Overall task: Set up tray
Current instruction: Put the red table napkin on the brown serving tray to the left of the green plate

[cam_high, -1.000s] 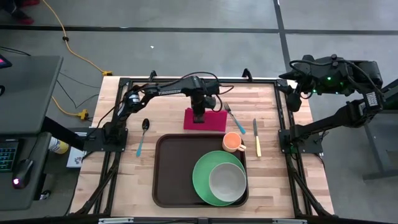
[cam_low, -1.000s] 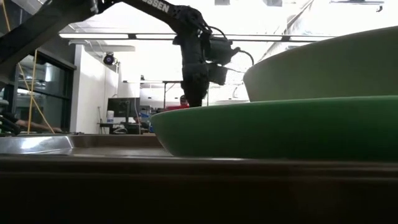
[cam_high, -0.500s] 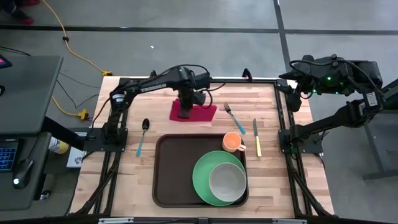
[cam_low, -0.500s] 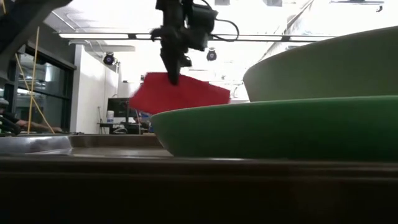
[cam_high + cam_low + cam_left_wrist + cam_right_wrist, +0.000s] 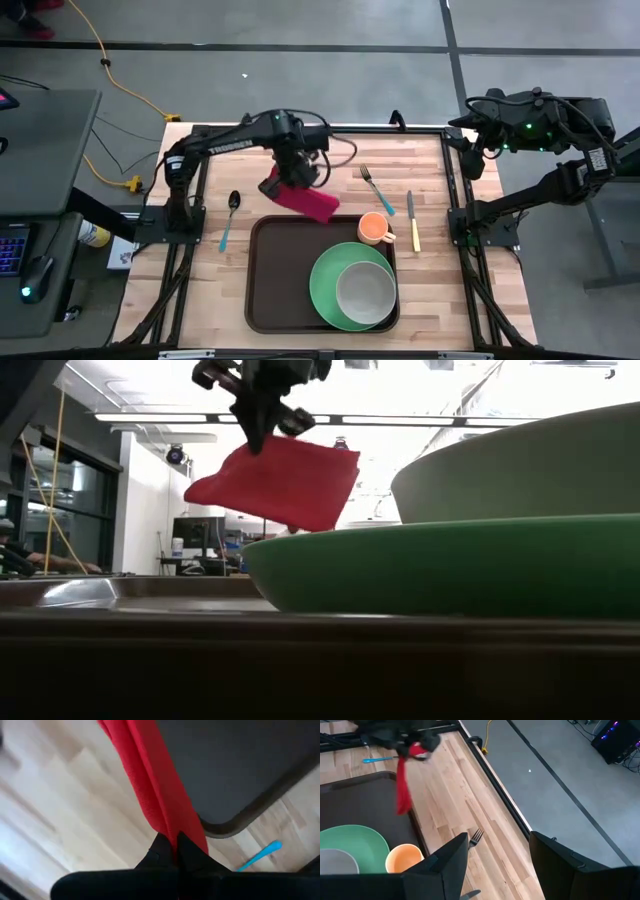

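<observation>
One tray (image 5: 290, 280) just below left gripper (image 5: 283, 182).

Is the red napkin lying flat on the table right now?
No. The red napkin hangs in the air, pinched by the left gripper, above the far edge of the tray.

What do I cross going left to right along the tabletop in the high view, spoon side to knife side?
Spoon → red napkin held up by the left hand over the tray → fork → knife. The orange cup overlaps the fork's span, so I leave it unplaced.
</observation>
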